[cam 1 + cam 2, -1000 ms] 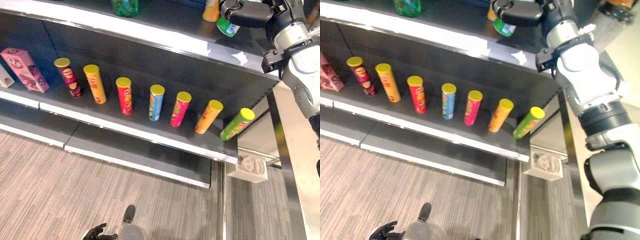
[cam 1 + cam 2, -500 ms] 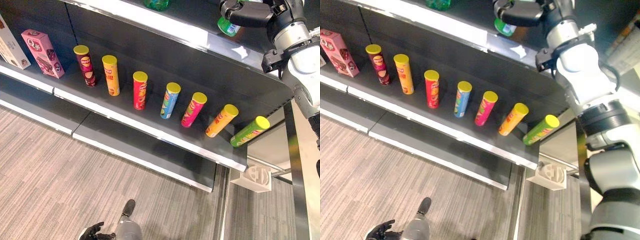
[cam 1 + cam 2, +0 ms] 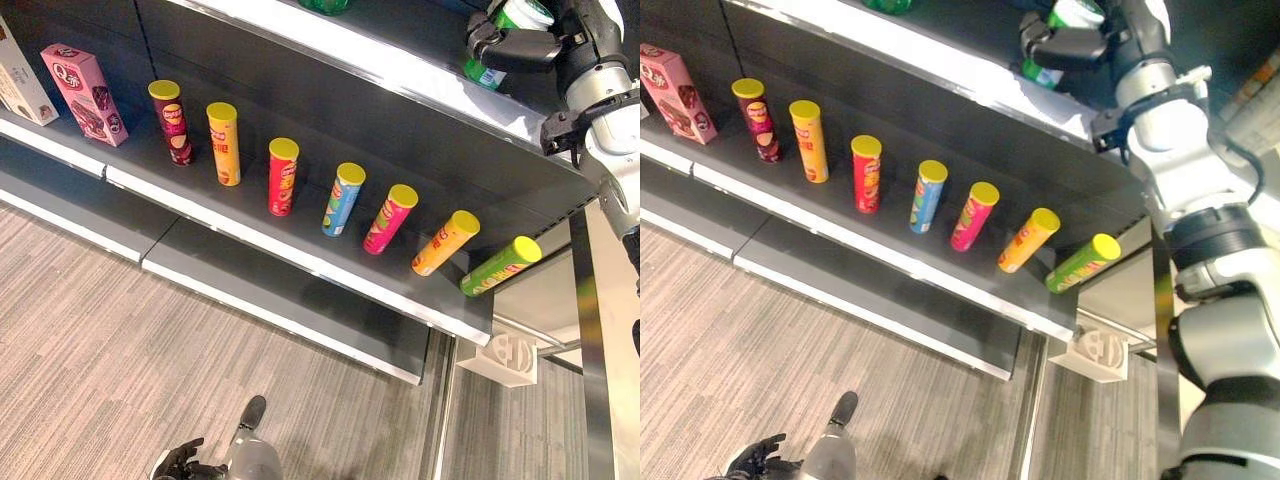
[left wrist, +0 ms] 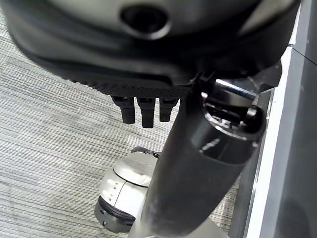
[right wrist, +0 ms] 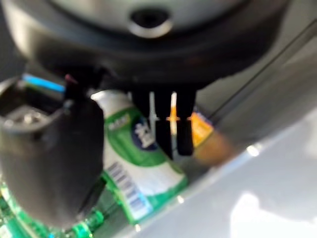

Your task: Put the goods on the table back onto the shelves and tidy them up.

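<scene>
Right wrist view: the right robot hand (image 5: 74, 163), fingers and thumb curled round a green-and-white labelled plastic bottle (image 5: 141, 168) lying between them, holds it over the dark upper shelf (image 3: 400, 75), long axis tilted off upright.

barcode on green-white bottle (image 5: 141, 171), other print unreadable

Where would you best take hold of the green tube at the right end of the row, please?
Probably round the middle of the green tube, from the open front of the middle shelf. It stands upright; the orange tube stands close on its left.
</scene>
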`<state>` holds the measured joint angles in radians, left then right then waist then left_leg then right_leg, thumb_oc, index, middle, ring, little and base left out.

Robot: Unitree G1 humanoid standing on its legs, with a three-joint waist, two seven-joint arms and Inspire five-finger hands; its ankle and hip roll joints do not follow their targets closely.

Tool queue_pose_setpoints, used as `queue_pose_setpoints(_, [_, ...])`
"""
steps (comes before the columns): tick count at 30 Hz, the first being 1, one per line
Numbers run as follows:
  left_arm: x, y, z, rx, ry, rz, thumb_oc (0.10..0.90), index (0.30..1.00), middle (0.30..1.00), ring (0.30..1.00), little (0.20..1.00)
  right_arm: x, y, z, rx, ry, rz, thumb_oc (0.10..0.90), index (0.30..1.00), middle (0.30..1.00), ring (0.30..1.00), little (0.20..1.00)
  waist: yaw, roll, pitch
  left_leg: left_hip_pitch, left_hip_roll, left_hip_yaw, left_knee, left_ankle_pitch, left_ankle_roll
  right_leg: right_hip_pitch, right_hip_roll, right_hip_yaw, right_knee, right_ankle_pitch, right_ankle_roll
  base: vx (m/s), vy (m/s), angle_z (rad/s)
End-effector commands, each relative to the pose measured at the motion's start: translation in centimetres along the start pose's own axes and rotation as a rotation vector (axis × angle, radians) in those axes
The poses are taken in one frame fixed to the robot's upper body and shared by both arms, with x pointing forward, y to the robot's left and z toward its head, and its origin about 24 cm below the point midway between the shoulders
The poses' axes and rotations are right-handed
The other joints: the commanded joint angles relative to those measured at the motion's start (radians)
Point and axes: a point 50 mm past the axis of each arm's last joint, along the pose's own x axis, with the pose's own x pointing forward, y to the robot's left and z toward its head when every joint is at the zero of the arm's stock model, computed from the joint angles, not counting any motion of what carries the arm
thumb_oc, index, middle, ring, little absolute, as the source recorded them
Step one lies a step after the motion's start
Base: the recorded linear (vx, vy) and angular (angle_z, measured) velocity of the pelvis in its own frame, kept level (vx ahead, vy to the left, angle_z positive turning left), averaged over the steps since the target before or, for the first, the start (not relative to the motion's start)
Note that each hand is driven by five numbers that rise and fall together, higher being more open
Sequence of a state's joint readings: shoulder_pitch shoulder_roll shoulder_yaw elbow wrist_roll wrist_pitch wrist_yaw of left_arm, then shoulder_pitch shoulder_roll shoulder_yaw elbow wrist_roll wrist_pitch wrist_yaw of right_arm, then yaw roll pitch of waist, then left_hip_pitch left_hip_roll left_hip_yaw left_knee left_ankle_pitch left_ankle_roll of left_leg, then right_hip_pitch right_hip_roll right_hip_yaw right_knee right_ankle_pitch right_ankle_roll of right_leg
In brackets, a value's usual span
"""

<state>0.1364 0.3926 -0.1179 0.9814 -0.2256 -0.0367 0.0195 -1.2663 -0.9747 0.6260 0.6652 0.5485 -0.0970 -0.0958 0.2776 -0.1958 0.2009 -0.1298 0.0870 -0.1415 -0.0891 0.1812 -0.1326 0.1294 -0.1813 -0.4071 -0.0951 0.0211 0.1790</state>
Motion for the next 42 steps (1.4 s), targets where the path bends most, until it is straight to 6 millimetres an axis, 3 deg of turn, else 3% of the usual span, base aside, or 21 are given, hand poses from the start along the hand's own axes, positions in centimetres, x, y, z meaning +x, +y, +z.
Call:
queue_pose_setpoints(1, [0.0, 0.8, 0.4, 0.093, -0.02, 0.015, 0.8, 0.9, 0.9, 0.9, 0.9, 1.3, -3.5, 5.4, -0.038, -0.173, -0.146, 0.4, 0.3, 0.3, 0.3, 0.3, -0.002, -0.029, -0.044, 0.074, -0.056, 0.069, 0.002, -0.16, 0.051, -0.065, -0.039, -0.002, 0.04, 0.026, 0.021, 0.0, 0.0, 0.0])
queue_pose_setpoints(7, [0.0, 0.8, 0.5, 0.096, -0.025, 0.015, 0.8, 0.9, 0.9, 0.9, 0.9, 1.4, -3.0, 5.3, -0.023, -0.176, -0.137, 0.4, 0.3, 0.3, 0.3, 0.3, -0.007, -0.032, -0.044, 0.078, -0.055, 0.072, 0.002, -0.162, 0.051, -0.064, -0.037, 0.0, 0.038, 0.028, 0.021, 0.0, 0.0, 0.0])
queue_pose_setpoints(8, [0.0, 0.8, 0.5, 0.098, -0.025, 0.013, 0.8, 0.9, 0.9, 0.9, 0.9, 1.4, -2.9, 5.3, -0.022, -0.176, -0.135, 0.607, 0.611, 0.611, 0.611, 0.611, -0.007, -0.031, -0.044, 0.078, -0.055, 0.072, 0.002, -0.162, 0.051, -0.064, -0.037, 0.001, 0.038, 0.028, 0.021, 0.0, 0.0, 0.0])
queue_pose_setpoints(10, [0.0, 0.8, 0.4, 0.099, -0.02, 0.014, 0.8, 0.9, 0.9, 0.9, 0.9, 1.4, -2.8, 5.2, -0.005, -0.173, -0.135, 0.8, 0.9, 0.9, 0.9, 0.9, -0.007, -0.031, -0.045, 0.08, -0.055, 0.073, 0.002, -0.163, 0.052, -0.064, -0.037, 0.0, 0.037, 0.029, 0.021, 0.0, 0.0, 0.0])
queue_pose_setpoints(20, [0.1, 0.9, 0.4, 0.107, -0.013, 0.019, 0.8, 0.9, 0.9, 0.9, 0.9, 1.4, -3.3, 5.5, 0.012, -0.182, -0.177, 0.8, 0.9, 0.9, 0.9, 0.9, -0.012, -0.034, -0.053, 0.087, -0.055, 0.073, 0.002, -0.169, 0.052, -0.059, -0.036, -0.003, 0.034, 0.032, 0.022, 0.0, 0.0, 0.0])
queue_pose_setpoints(25, [0.1, 0.9, 0.4, 0.095, -0.009, 0.028, 0.8, 0.9, 0.9, 0.9, 0.9, 0.6, -5.1, 7.8, 0.016, -0.296, -0.258, 0.8, 0.9, 0.9, 0.9, 0.9, -0.022, -0.03, -0.055, 0.093, -0.051, 0.079, 0.002, -0.172, 0.05, -0.059, -0.035, 0.002, 0.034, 0.034, 0.023, 0.0, 0.001, -0.01])
queue_pose_setpoints(26, [0.1, 1.0, 0.4, 0.094, -0.007, 0.032, 0.8, 0.9, 0.9, 0.9, 0.9, 0.2, -5.5, 8.6, 0.011, -0.341, -0.275, 0.8, 0.9, 0.9, 0.9, 0.9, -0.026, -0.028, -0.057, 0.095, -0.049, 0.081, 0.002, -0.173, 0.05, -0.059, -0.035, 0.003, 0.032, 0.035, 0.024, 0.01, 0.018, -0.05])
queue_pose_setpoints(27, [0.1, 0.7, 0.0, 0.074, 0.008, 0.039, 0.8, 0.9, 0.9, 0.9, 0.9, -2.4, -6.6, 11.4, 0.061, -0.546, -0.325, 0.8, 0.9, 0.9, 0.9, 0.9, -0.05, -0.015, -0.066, 0.1, -0.046, 0.093, 0.002, -0.179, 0.049, -0.059, -0.035, 0.009, 0.029, 0.039, 0.027, 0.02, 0.015, -0.06])
queue_pose_setpoints(28, [0.1, 0.7, -0.2, 0.066, 0.012, 0.043, 0.8, 0.9, 0.9, 0.9, 0.9, -3.5, -6.8, 12.2, 0.075, -0.608, -0.334, 0.8, 0.9, 0.9, 0.9, 0.9, -0.058, -0.01, -0.069, 0.102, -0.045, 0.097, 0.002, -0.181, 0.049, -0.059, -0.036, 0.01, 0.028, 0.039, 0.028, 0.03, 0.026, -0.09])
queue_pose_setpoints(29, [0.0, 0.4, -0.4, 0.049, 0.022, 0.046, 0.8, 0.9, 0.9, 0.9, 0.9, -5.9, -7.1, 12.9, 0.115, -0.72, -0.338, 0.8, 0.9, 0.9, 0.9, 0.9, -0.082, 0.005, -0.078, 0.108, -0.045, 0.109, 0.002, -0.187, 0.051, -0.063, -0.037, 0.018, 0.024, 0.042, 0.033, 0.02, 0.022, -0.2])
queue_pose_setpoints(30, [0.0, 0.1, -0.6, 0.05, 0.027, 0.037, 0.8, 0.9, 0.9, 0.9, 0.9, -8.3, -6.5, 13.0, 0.184, -0.816, -0.319, 0.8, 0.9, 0.9, 0.9, 0.9, -0.105, 0.022, -0.086, 0.117, -0.043, 0.124, 0.002, -0.194, 0.054, -0.065, -0.038, 0.031, 0.022, 0.043, 0.036, 0.0, 0.02, -0.27])
queue_pose_setpoints(33, [0.0, -0.5, -0.7, 0.028, 0.036, 0.018, 0.8, 0.9, 0.9, 0.9, 0.9, -11.1, -4.1, 11.4, 0.321, -0.855, -0.238, 0.8, 0.9, 0.9, 0.9, 0.9, -0.132, 0.046, -0.1, 0.141, -0.041, 0.152, 0.002, -0.205, 0.06, -0.064, -0.04, 0.062, 0.017, 0.045, 0.035, 0.0, 0.014, -0.41])
queue_pose_setpoints(34, [0.1, -1.0, -0.2, 0.019, 0.02, 0.0, 0.8, 0.9, 0.9, 0.9, 0.9, -12.1, -1.9, 10.2, 0.435, -0.832, -0.146, 0.8, 0.9, 0.9, 0.9, 0.9, -0.15, 0.065, -0.106, 0.156, -0.041, 0.171, 0.002, -0.212, 0.064, -0.065, -0.041, 0.08, 0.015, 0.044, 0.033, 0.01, -0.002, -0.54])
queue_pose_setpoints(35, [0.1, -0.9, -0.3, 0.02, 0.022, 0.002, 0.8, 0.9, 0.9, 0.9, 0.9, -12.2, -1.8, 10.1, 0.438, -0.829, -0.144, 0.8, 0.9, 0.9, 0.9, 0.9, -0.148, 0.063, -0.107, 0.157, -0.04, 0.173, 0.002, -0.213, 0.063, -0.064, -0.04, 0.082, 0.015, 0.044, 0.033, 0.0, 0.015, -0.67])
queue_pose_setpoints(36, [0.2, -1.6, 0.8, 0.017, -0.024, -0.028, 0.8, 0.9, 0.9, 0.9, 0.9, -13.1, 1.0, 8.3, 0.591, -0.763, -0.022, 0.8, 0.9, 0.9, 0.9, 0.9, -0.17, 0.084, -0.112, 0.171, -0.039, 0.198, 0.002, -0.216, 0.065, -0.066, -0.041, 0.103, 0.014, 0.045, 0.03, 0.0, 0.021, -0.72])
queue_pose_setpoints(37, [0.2, -1.5, 0.7, 0.02, -0.021, -0.027, 0.8, 0.9, 0.9, 0.9, 0.9, -13.3, 1.1, 8.2, 0.594, -0.76, -0.02, 0.8, 0.9, 0.9, 0.9, 0.9, -0.166, 0.083, -0.115, 0.172, -0.038, 0.201, 0.002, -0.217, 0.065, -0.066, -0.04, 0.106, 0.014, 0.045, 0.03, 0.0, 0.012, -0.64])
queue_pose_setpoints(39, [0.3, -1.7, 3.1, 0.037, -0.113, -0.053, 0.8, 0.9, 0.9, 0.9, 0.9, -14.4, 4.4, 5.6, 0.708, -0.605, 0.148, 0.8, 0.9, 0.9, 0.9, 0.9, -0.198, 0.11, -0.116, 0.192, -0.034, 0.229, 0.002, -0.222, 0.065, -0.067, -0.039, 0.128, 0.013, 0.044, 0.025, 0.01, 0.003, -0.39])
queue_pose_setpoints(42, [0.3, -1.4, 5.0, 0.04, -0.188, -0.057, 0.8, 0.9, 0.9, 0.9, 0.9, -16.4, 6.8, 2.6, 0.739, -0.429, 0.234, 0.8, 0.9, 0.9, 0.9, 0.9, -0.234, 0.132, -0.115, 0.209, -0.029, 0.253, 0.002, -0.226, 0.062, -0.07, -0.036, 0.149, 0.016, 0.043, 0.02, 0.0, 0.003, -0.24])
